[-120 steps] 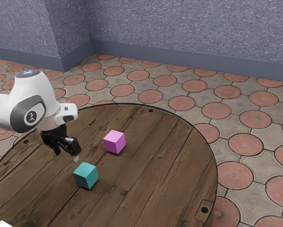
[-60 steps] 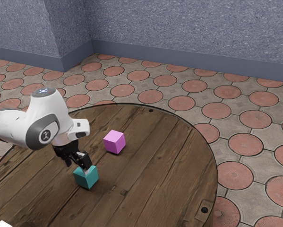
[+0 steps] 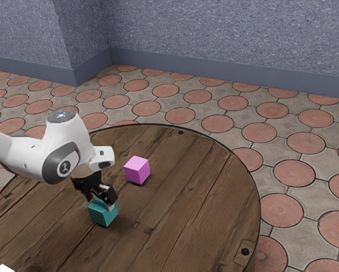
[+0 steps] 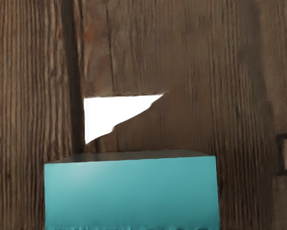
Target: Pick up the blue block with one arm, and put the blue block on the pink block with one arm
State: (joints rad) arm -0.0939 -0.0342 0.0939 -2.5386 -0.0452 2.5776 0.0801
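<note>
Pincer (image 3: pixel 102 199) hides the top of the blue block (image 3: pixel 103 216).

2 blocks: 1 blue block (image 3: pixel 103 214) lower left of the frame, 1 pink block (image 3: pixel 137 170) left of centre; 1 round wooden table (image 3: pixel 203 215); 1 arm (image 3: pixel 50 158).

The white, grey-jointed arm (image 3: pixel 42 154) reaches in from the left and bends downward, its black two-finger pincer (image 3: pixel 101 198) pointing down, fingers spread apart.
</note>
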